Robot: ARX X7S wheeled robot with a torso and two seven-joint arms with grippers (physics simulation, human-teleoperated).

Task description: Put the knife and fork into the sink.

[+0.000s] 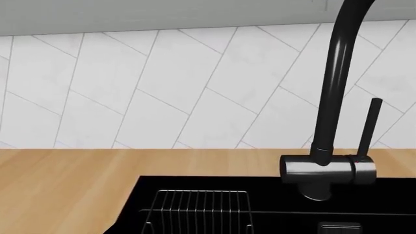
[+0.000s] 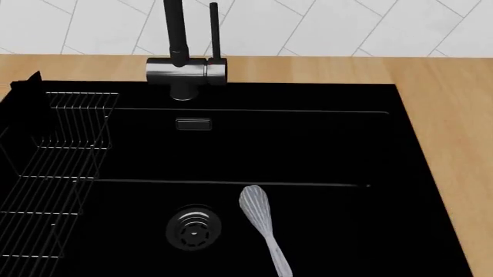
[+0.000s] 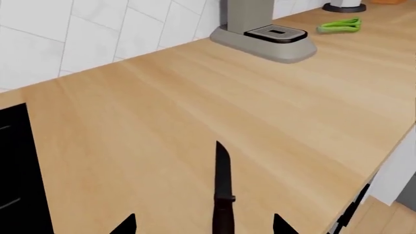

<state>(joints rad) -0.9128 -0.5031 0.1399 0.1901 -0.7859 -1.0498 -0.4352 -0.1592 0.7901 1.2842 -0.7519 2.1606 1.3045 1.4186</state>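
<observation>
1. On my head camera the sink (image 2: 431,190) fills most of the frame, a matte-black basin set in the wooden countertop (image 2: 454,115).
2. The round metal drain (image 2: 193,227) sits at lower centre, and just right of it a silver utensil with a ribbed oval head (image 2: 260,222) lies on the basin floor, handle running toward the bottom edge.
3. The wire rack (image 2: 58,173) occupies the left side of the basin; the black-and-chrome faucet (image 2: 185,72) stands at upper centre against the white tiled wall (image 2: 347,26).
4. I can't find the fork in any view.
5. The knife (image 3: 223,195) shows on my right wrist camera, lower centre, lying on the countertop with its point aimed up the frame.
6. The right gripper (image 3: 204,225) straddles the knife handle; its two fingertips (image 3: 124,225) are spread wide, clear of it on both sides.
7. A grey appliance base (image 3: 266,36) and a green object (image 3: 340,25) sit at the upper right there.
8. The left gripper is a dark shape at the left edge of my head view, over the rack; that wrist camera shows only faucet, rack and tiles.
</observation>
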